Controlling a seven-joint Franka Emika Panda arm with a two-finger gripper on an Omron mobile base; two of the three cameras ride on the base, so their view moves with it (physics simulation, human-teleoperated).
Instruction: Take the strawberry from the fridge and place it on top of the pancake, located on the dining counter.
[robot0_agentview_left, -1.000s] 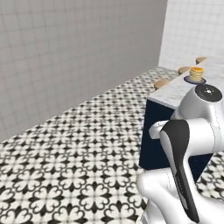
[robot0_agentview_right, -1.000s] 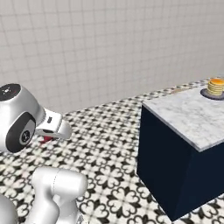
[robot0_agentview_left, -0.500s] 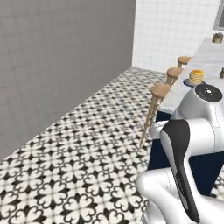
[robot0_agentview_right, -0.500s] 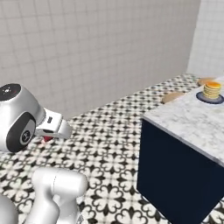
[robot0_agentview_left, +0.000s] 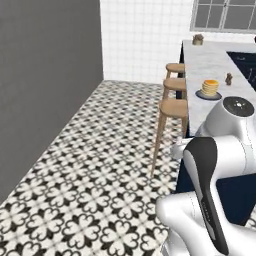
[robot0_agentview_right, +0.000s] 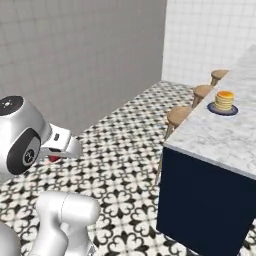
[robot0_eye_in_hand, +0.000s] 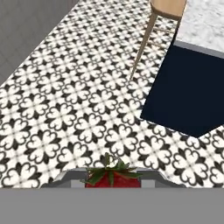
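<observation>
Base had swung toward the dining counter (robot0_agentview_right: 220, 145); pancake (robot0_agentview_right: 224, 100) now upper right; gripper (robot0_eye_in_hand: 113, 180) pinched the strawberry (robot0_eye_in_hand: 112, 177).

I see the red strawberry (robot0_eye_in_hand: 113, 177) with green leaves at the bottom middle of my hand view. The pancake (robot0_agentview_right: 224, 100) is a small golden stack on a dark plate, sitting on the white marble dining counter (robot0_agentview_right: 225, 137) at right.

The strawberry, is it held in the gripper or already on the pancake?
Held: the strawberry sits in the shut gripper over the floor; the pancake top is bare.
</observation>
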